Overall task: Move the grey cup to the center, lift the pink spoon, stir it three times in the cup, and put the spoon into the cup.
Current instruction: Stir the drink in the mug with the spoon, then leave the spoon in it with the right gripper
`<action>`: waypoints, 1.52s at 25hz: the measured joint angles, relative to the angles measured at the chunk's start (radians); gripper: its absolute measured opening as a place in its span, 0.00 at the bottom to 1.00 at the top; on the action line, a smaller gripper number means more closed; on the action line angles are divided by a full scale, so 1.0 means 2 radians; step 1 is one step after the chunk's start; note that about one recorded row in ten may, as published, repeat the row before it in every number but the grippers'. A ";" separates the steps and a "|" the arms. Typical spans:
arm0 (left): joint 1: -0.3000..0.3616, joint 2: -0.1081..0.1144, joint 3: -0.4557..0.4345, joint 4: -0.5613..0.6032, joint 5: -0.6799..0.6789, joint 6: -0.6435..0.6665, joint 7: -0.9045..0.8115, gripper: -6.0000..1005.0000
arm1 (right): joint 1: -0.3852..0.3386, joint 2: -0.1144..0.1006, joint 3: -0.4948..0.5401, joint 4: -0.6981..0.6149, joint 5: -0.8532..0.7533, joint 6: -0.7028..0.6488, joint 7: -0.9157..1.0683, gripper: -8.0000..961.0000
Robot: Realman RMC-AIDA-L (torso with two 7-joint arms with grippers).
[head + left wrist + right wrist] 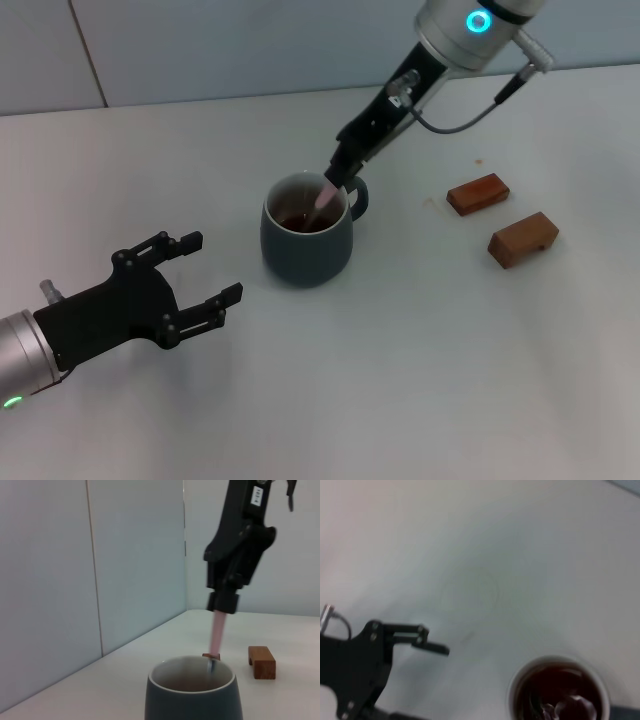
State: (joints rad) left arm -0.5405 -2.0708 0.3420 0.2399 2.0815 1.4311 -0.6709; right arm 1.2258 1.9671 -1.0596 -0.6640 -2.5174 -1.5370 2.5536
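The grey cup (306, 238) stands upright near the table's middle, with brown liquid inside and its handle toward the right. My right gripper (343, 171) is just above the cup's far rim, shut on the pink spoon (327, 196), which hangs with its bowl down inside the cup. In the left wrist view the pink spoon (217, 632) dips into the cup (192, 694) under the right gripper (223, 602). The right wrist view shows the cup (558, 694) from above. My left gripper (210, 275) is open and empty, to the left of the cup.
Two brown wooden blocks (477, 194) (523, 239) lie to the right of the cup; one also shows in the left wrist view (261, 662). A pale wall runs along the table's far edge.
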 joint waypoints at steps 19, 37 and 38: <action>0.000 -0.001 0.002 -0.002 0.000 0.000 0.000 0.80 | -0.005 0.002 -0.001 -0.013 -0.019 -0.010 0.005 0.24; 0.001 0.000 0.002 -0.002 0.000 0.000 -0.001 0.80 | -0.070 0.042 -0.009 -0.156 -0.018 -0.004 -0.004 0.30; 0.001 0.000 0.002 -0.002 -0.001 0.000 -0.001 0.80 | -0.097 0.048 -0.015 -0.201 -0.016 -0.009 -0.011 0.30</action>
State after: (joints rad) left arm -0.5385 -2.0713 0.3451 0.2362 2.0801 1.4313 -0.6720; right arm 1.0321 2.0641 -1.0898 -1.0654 -2.5499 -1.5555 2.5313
